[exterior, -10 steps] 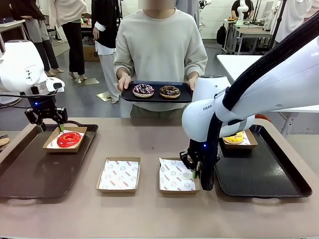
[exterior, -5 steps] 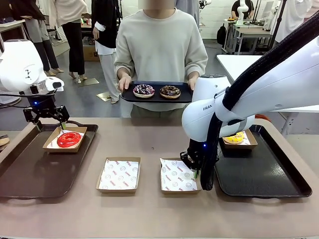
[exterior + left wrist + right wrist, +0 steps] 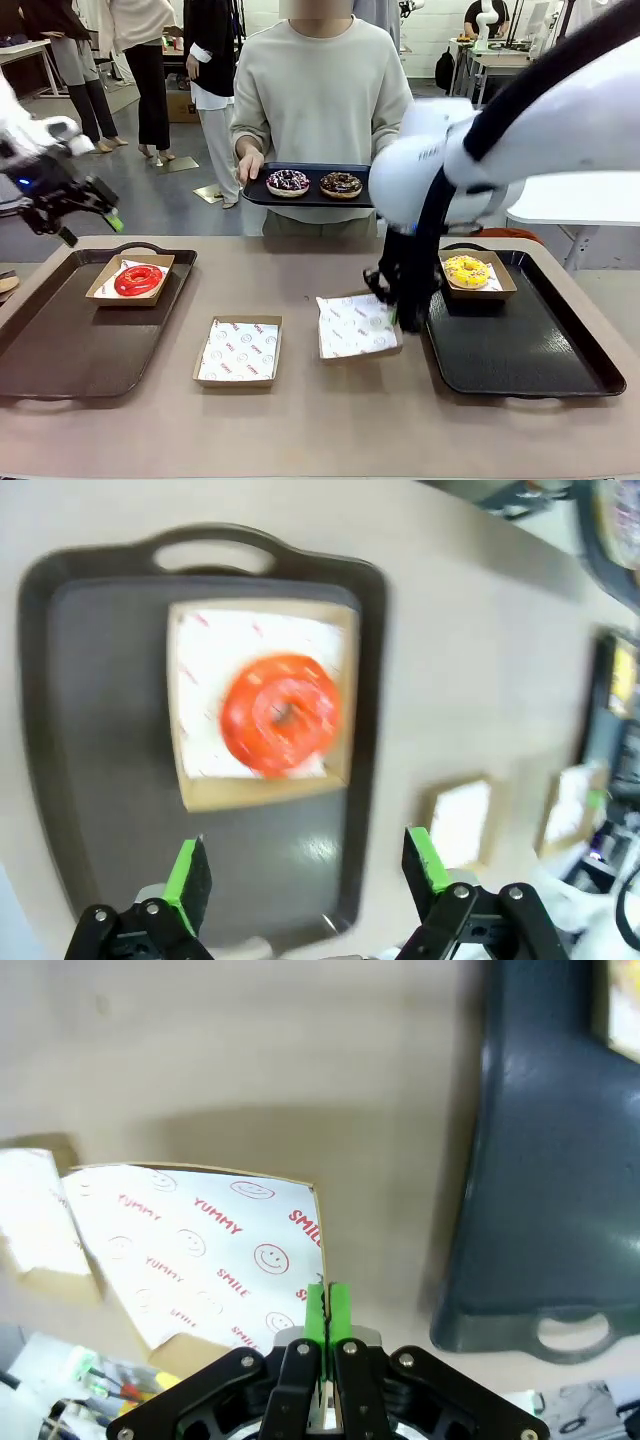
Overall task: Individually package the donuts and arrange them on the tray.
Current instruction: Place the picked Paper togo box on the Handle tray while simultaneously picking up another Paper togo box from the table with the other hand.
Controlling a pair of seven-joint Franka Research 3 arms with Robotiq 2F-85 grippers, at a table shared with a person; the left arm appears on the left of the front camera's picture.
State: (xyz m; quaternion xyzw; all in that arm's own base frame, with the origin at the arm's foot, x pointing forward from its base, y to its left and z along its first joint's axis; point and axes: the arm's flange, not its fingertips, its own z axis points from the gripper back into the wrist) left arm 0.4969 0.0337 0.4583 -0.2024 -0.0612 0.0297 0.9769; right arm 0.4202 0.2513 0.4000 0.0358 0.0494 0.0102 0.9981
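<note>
The right tool (image 3: 326,1305) is pinched shut on an edge of the empty box (image 3: 352,326). The tray (image 3: 520,365) lies just to its right, with the yellow donut (image 3: 467,270) at the far end. The left tool (image 3: 305,875) hangs open.

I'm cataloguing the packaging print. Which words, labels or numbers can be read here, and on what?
"YUMMY": red, on the liner of the box in the right pincer.
"SMILE": red, same liner, among smiley faces.
Red print on the other empty box's liner, front view: too small to read.
Lettering on the right arm: blurred, unreadable.
</note>
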